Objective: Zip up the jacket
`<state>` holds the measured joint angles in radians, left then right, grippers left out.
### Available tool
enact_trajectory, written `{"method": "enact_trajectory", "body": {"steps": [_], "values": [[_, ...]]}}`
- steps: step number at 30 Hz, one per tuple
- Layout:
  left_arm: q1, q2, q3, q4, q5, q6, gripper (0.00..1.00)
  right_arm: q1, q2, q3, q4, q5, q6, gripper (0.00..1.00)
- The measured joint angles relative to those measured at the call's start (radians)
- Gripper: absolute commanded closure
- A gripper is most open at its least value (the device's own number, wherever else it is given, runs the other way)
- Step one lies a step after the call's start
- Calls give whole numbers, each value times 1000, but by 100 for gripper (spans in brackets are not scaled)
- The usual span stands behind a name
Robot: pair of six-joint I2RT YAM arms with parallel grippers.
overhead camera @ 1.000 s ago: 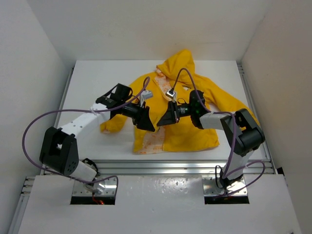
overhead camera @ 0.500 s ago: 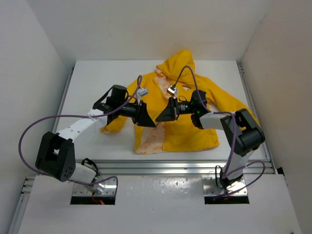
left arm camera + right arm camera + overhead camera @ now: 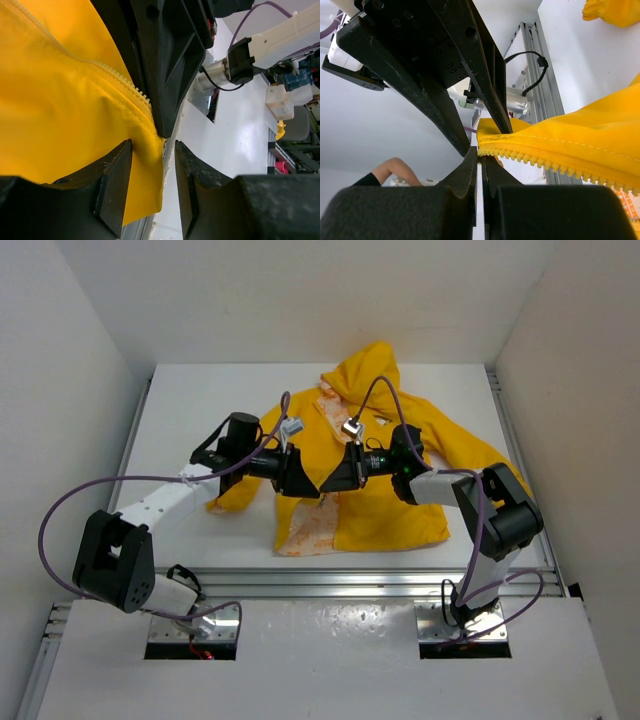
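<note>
The yellow jacket (image 3: 395, 515) lies on the white table, hood at the back, its front open with patterned lining (image 3: 310, 527) showing. My left gripper (image 3: 308, 488) and right gripper (image 3: 329, 486) meet tip to tip over the front opening. In the left wrist view my left gripper (image 3: 152, 190) is open, with a corner of yellow fabric (image 3: 50, 100) and its zipper teeth (image 3: 125, 82) lying between the fingers, against the left one. In the right wrist view my right gripper (image 3: 481, 155) is shut on the end of the toothed zipper edge (image 3: 545, 160).
The jacket's sleeves spread left (image 3: 232, 495) and right (image 3: 500, 465). A metal rail (image 3: 350, 580) runs along the table's front edge. White walls (image 3: 100, 360) enclose the table on three sides.
Since a second ago my left elbow swung outward and both grippers moved a little farther from the front edge, closing tip to tip. Hardly any motion in the last half second.
</note>
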<state>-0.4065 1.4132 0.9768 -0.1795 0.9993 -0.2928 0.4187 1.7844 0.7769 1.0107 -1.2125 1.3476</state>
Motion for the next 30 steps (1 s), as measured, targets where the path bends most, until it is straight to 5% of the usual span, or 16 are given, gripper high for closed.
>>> {"method": "enact_trajectory", "body": {"steps": [30], "values": [[-25,22,1,-56,-5,98,70,0,0,3,-19,-5,-16,100]]}}
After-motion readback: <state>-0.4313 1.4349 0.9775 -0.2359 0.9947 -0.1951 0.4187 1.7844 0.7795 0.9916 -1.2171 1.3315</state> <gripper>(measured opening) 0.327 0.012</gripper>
